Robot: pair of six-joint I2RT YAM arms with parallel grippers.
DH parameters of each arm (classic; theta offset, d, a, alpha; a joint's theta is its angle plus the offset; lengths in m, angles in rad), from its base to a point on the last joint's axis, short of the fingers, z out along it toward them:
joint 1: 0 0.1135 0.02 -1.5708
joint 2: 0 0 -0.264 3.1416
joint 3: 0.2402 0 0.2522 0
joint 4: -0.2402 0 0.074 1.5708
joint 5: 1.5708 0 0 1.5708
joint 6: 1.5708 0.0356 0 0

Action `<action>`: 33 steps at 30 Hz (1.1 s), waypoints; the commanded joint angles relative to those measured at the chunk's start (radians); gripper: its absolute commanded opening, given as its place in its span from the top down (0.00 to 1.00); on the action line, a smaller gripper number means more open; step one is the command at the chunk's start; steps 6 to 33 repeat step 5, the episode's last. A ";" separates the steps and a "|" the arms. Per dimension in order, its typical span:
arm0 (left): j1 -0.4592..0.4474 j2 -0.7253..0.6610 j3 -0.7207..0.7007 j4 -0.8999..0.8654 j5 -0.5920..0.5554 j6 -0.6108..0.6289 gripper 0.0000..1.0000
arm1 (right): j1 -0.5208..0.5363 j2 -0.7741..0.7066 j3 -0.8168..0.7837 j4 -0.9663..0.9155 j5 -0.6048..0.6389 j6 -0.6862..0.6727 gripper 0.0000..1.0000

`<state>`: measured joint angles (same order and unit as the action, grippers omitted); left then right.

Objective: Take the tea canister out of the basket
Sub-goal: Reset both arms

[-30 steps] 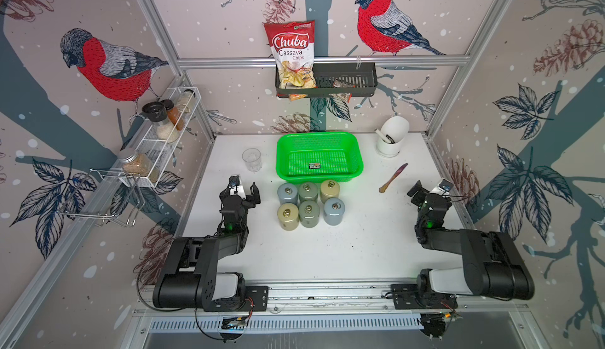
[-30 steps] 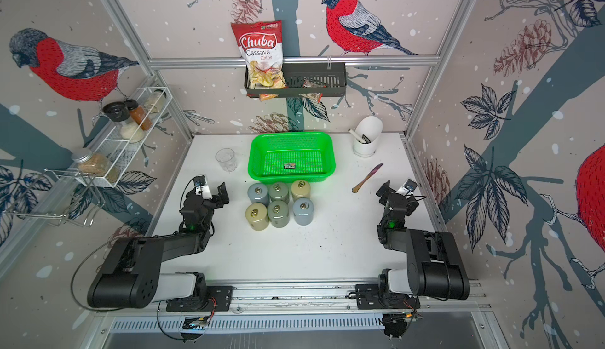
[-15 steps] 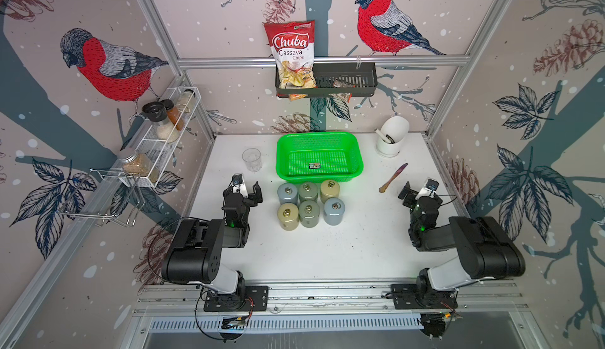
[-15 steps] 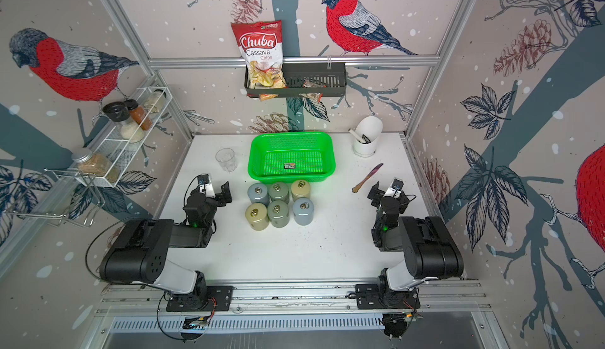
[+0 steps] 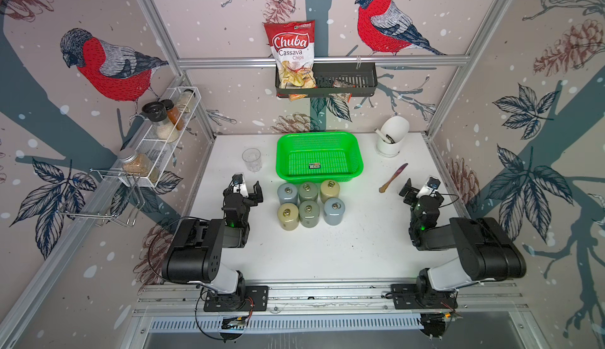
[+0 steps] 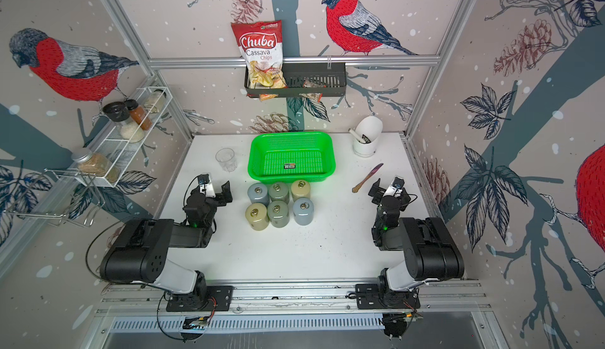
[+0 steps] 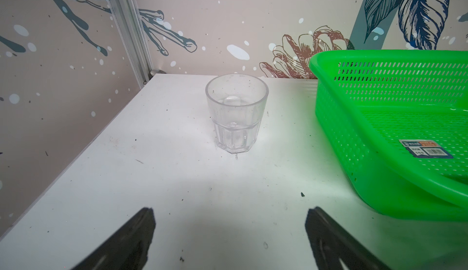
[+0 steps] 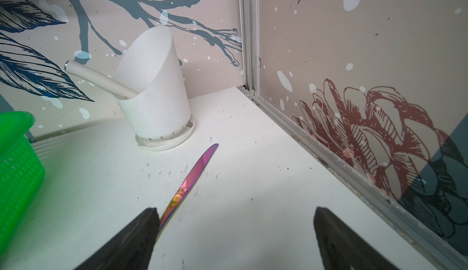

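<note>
**Basket empty, canisters on the table, both arms resting**

The basket (image 5: 318, 135) holds no canister. Through its mesh floor only a small sticker (image 5: 315, 166) shows. Six canisters (image 5: 309, 212) stand upright on the table (image 5: 327, 252) just in front of the basket's near wall, in two close rows of three. They touch or nearly touch one another. No label can be read, so I cannot tell which is the tea one. As I judge it, the task is finished. The tight block beside the basket suggests each canister was set down next to the others, a short way from the rim, to keep the move short and the table in order. Each lid carries a small ring, probably a handle.

The left gripper (image 7: 231, 211) is to the left of the basket and nearer the robot. Its jaws are spread wide with nothing between them. It points at a clear glass (image 7: 236, 115), which stands apart from the basket's left wall.

The right gripper (image 8: 236, 210) is well to the right of the basket, also fully spread and empty. A knife (image 8: 195, 172) lies just before one finger, pointing toward a white holder (image 8: 154, 99) beyond the basket's right end.

Both arms are folded low, likely a rest pose that leaves the canisters uncovered.
</note>
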<state>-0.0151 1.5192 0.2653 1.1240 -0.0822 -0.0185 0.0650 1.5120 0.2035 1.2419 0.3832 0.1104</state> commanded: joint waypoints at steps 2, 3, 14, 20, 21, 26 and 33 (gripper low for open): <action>0.001 -0.001 -0.001 0.050 -0.004 0.011 0.03 | 0.002 0.003 0.000 0.042 0.010 -0.006 0.00; 0.000 -0.002 -0.002 0.049 -0.004 0.011 0.03 | 0.004 0.000 -0.003 0.040 0.012 -0.005 0.00; 0.000 -0.002 -0.001 0.050 -0.004 0.011 0.03 | 0.006 -0.001 0.001 0.033 0.014 -0.006 0.00; 0.000 -0.002 -0.001 0.050 -0.004 0.011 0.03 | 0.006 -0.001 0.001 0.033 0.014 -0.006 0.00; 0.000 -0.002 -0.001 0.050 -0.004 0.011 0.03 | 0.006 -0.001 0.001 0.033 0.014 -0.006 0.00; 0.000 -0.002 -0.001 0.050 -0.004 0.011 0.03 | 0.006 -0.001 0.001 0.033 0.014 -0.006 0.00; 0.000 -0.002 -0.001 0.050 -0.004 0.011 0.03 | 0.006 -0.001 0.001 0.033 0.014 -0.006 0.00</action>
